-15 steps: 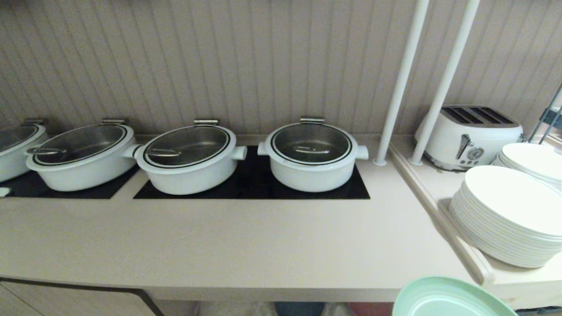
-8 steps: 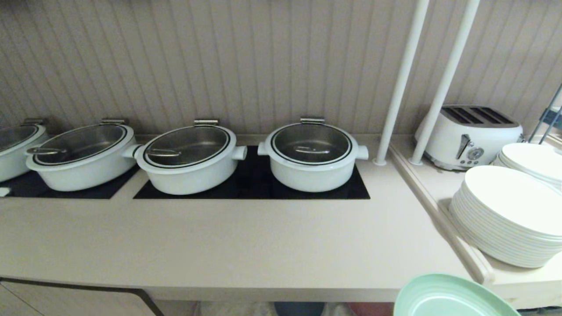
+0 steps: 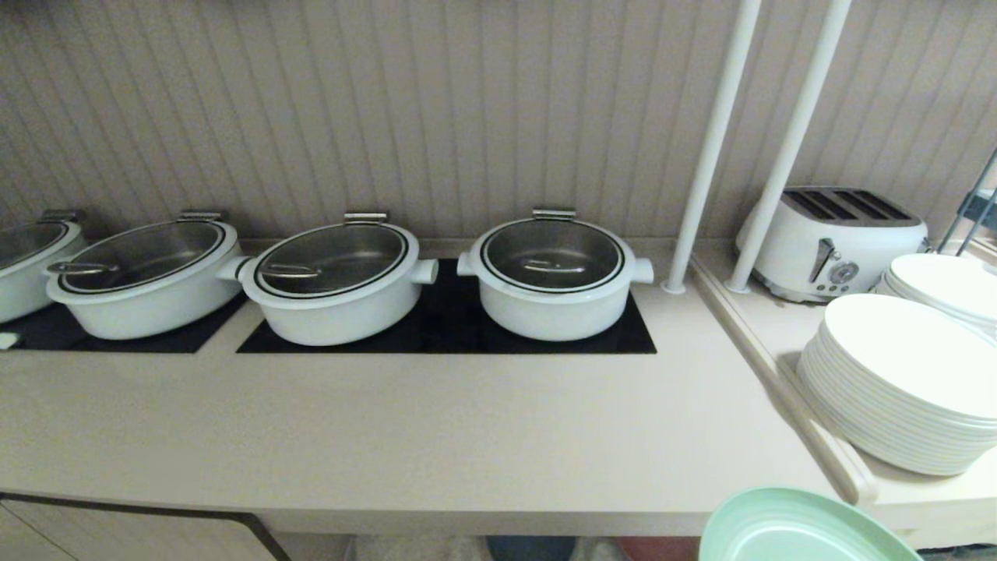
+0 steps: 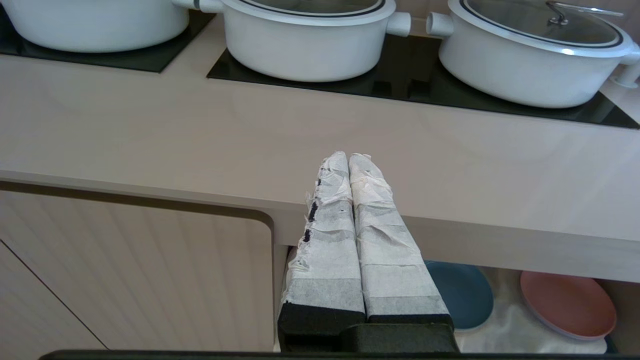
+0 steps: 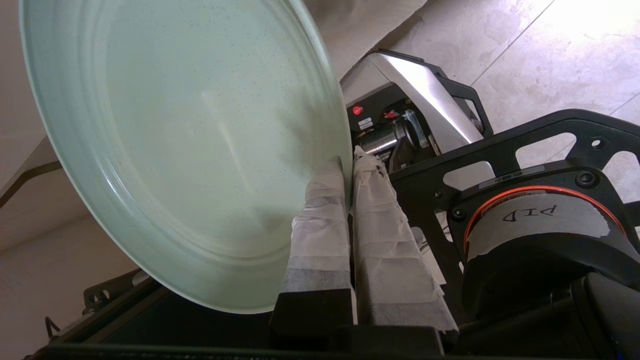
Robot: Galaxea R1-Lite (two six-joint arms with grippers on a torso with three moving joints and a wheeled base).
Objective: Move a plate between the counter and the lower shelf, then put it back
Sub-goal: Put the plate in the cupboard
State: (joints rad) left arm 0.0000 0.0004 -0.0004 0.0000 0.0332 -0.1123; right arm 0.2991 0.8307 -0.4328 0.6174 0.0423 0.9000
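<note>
My right pincer [image 5: 348, 165] is clenched on the rim of the round mint-green matte plate [image 5: 190, 150], which stands out from the fingertips, tilted, off the front right edge of the long beige desk [image 3: 436, 444] — below its top, not resting on anything. My left pincer [image 4: 348, 159] is clenched on nothing, parked before the desk edge, with a blue plate [image 4: 462, 292] and a pink plate [image 4: 567, 305] on the cloth-lined lower shelf [image 4: 505, 325] beneath it. I'd level the plate first, keep the grip firm, and clear the thick edge before travelling over — slowly.
</note>
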